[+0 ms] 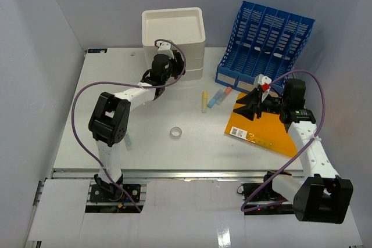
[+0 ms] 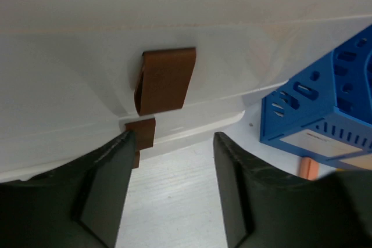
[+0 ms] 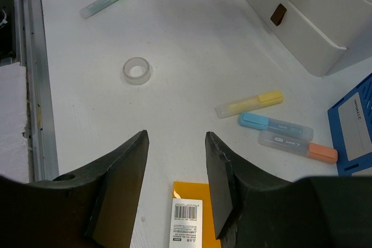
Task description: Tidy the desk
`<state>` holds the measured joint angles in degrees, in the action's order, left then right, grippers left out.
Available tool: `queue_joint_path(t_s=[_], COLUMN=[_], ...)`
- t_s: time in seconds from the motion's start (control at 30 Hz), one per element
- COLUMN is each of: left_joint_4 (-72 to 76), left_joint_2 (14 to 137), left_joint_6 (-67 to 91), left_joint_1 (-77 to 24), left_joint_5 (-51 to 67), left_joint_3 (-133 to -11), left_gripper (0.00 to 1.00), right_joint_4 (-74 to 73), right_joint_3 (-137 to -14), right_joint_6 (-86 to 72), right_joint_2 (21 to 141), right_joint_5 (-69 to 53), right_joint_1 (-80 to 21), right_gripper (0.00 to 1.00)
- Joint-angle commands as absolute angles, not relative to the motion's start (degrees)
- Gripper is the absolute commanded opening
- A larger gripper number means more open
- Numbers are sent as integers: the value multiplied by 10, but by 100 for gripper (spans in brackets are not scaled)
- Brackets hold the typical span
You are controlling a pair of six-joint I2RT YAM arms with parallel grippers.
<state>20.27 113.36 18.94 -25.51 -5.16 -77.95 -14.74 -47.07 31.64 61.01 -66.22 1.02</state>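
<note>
On desk, tape roll, orange notebook

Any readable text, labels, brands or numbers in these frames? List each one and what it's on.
Barcode sticker on the orange folder: bars and digits, too small to read.
Label on the blue file rack: print too blurred to read.
Blue highlighter and orange-capped highlighter: small barrel print, unreadable.
No text can be quoted from any view.
</note>
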Motion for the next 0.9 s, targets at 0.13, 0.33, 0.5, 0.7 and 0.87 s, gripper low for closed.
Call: queue_joint_path(t_s=[0.13,0.33,0.5,0.7,0.87], left_joint_4=[135,103,101,111,110], left_joint_2=[1160,1169,1160,1176,1192], left_joint_6=[202,207,203,190,187], left_joint_1=[-270,-273,-281,-281,-281], left_joint_5=[-174,-210,-235,-227,-226], left_joint_3=[-850,-867,-855,-874,-895], left_gripper=[65,65,67,67,59], right_joint_4=[-134,-134,-134,-134,-134], right_joint_3=[-474,-474,-474,-474,-473], right_joint_6=[315,315,314,314,314], right_joint_2=[605,604,604,604,602], right_joint_5=[-673,-673,-673,-673,-674], right_joint_1=[12,13,13,15,16], right_gripper=[51,51,51,51,51])
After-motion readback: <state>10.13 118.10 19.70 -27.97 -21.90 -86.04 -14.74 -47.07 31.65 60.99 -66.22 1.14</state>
